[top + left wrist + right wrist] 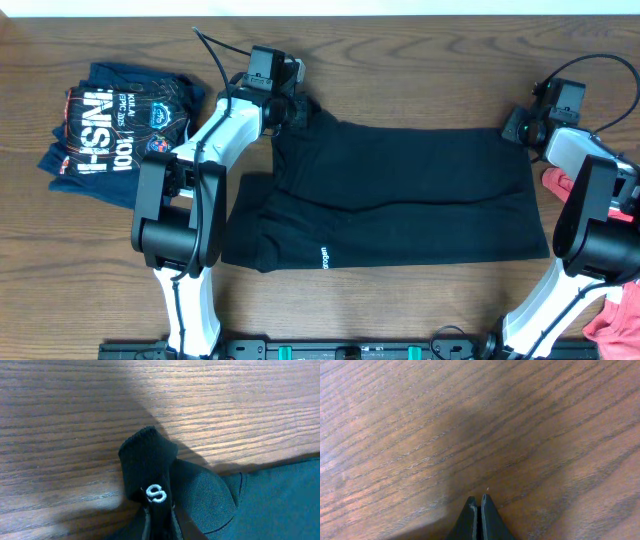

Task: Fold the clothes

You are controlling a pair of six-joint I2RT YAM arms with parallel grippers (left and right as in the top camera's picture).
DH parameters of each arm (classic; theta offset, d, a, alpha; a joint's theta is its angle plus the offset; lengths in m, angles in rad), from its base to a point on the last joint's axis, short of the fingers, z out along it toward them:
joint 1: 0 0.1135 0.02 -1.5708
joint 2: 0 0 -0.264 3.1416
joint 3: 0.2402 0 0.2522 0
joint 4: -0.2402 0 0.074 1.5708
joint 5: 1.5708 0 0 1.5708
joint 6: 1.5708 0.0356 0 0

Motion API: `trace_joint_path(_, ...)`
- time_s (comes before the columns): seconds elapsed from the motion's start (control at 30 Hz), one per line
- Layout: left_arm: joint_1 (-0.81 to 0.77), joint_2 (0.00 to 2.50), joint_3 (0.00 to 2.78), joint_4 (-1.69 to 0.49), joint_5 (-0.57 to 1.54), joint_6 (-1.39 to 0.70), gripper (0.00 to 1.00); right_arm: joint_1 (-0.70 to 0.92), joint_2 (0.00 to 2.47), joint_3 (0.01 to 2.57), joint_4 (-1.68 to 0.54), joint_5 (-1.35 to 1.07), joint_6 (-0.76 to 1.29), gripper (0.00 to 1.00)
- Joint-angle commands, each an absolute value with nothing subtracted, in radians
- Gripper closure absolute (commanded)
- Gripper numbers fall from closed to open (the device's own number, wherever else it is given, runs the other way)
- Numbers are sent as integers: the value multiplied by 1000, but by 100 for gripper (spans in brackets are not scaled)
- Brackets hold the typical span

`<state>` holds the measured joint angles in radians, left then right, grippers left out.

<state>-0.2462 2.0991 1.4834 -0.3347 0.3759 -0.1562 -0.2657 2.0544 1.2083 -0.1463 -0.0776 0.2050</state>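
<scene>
Navy printed shirt [115,130]: lies well left of the black T-shirt [400,190], compact and squared, lettering up. I judge it finished and parked clear of the work. Left arm [215,140]: from its base off the T-shirt's lower-left corner the dark upper link stands up, and the white forearm runs diagonally to the T-shirt's upper-left corner. Left gripper [292,105]: narrow, pinching black cloth there. In the wrist view a tuft of ribbed hem stands up past the fingers with a small white logo mark [156,494] on it. The pinch at a corner makes sense to me as a handle for carrying that edge across. The black T-shirt itself lies flat mid-desk [420,60], long side running left to right, one sleeve spread toward its lower left. Right arm [585,200]: mirrors the left, with the forearm reaching to the T-shirt's upper-right corner. Right gripper [480,510]: fingers pressed together, with only bare wood ahead in its wrist view, so I see no cloth between them and suspect a missed corner. Coral-red garments [558,183]: bunched just right of the T-shirt, with more at its far lower right, unfolded and waiting their turn.
</scene>
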Motion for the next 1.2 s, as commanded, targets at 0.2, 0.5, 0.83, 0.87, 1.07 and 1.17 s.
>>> trace_joint_path(0.2,-248,2091,1498,-350,385,-150,88,-277,2042,1183,-248,15,278,99)
trace_joint_path(0.5,-248,2089,1498,-351,385,-150,88,-296,1879,1183,-290,42,276,99)
trace_joint_path(0.83,-248,2075,1498,-359,385,-150,91,-294,1862,1183,-336,41,272,99)
trace_joint_path(0.87,-248,2066,1498,-363,385,-150,91,-295,1862,1183,-351,41,272,99)
trace_joint_path(1.07,-249,1957,1498,-495,385,-151,92,-295,1842,1183,-488,41,273,99)
trace_joint_path(1.17,-248,1902,1498,-616,385,-151,94,-296,1821,1183,-559,45,274,99)
